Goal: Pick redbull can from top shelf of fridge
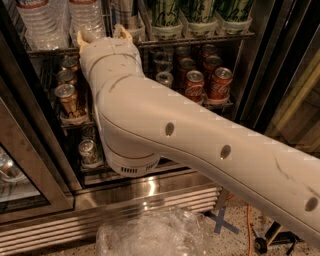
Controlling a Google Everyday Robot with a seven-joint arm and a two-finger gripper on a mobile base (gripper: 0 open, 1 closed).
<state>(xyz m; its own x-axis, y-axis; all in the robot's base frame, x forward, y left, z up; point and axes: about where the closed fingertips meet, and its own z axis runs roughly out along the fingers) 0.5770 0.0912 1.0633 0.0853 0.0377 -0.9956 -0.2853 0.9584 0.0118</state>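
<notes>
The redbull can (pixel 125 11), silver and blue, stands on the top shelf (pixel 210 39) of the fridge (pixel 150 192), between water bottles and green-and-white cans; only its lower part shows. My gripper (pixel 103 35) is at the end of the big white arm, right at the shelf's front rail, just below and left of the can. Its two tan fingertips (pixel 84 36) stand apart with nothing between them, so it is open. The right fingertip is just in front of the can's base.
Water bottles (pixel 42 22) stand left on the top shelf, green-and-white cans (pixel 200 12) right. Below are gold cans (pixel 67 97) and red Coca-Cola cans (pixel 220 82). A closed glass door (pixel 20 165) is at the left. Crumpled clear plastic (pixel 150 232) lies on the floor.
</notes>
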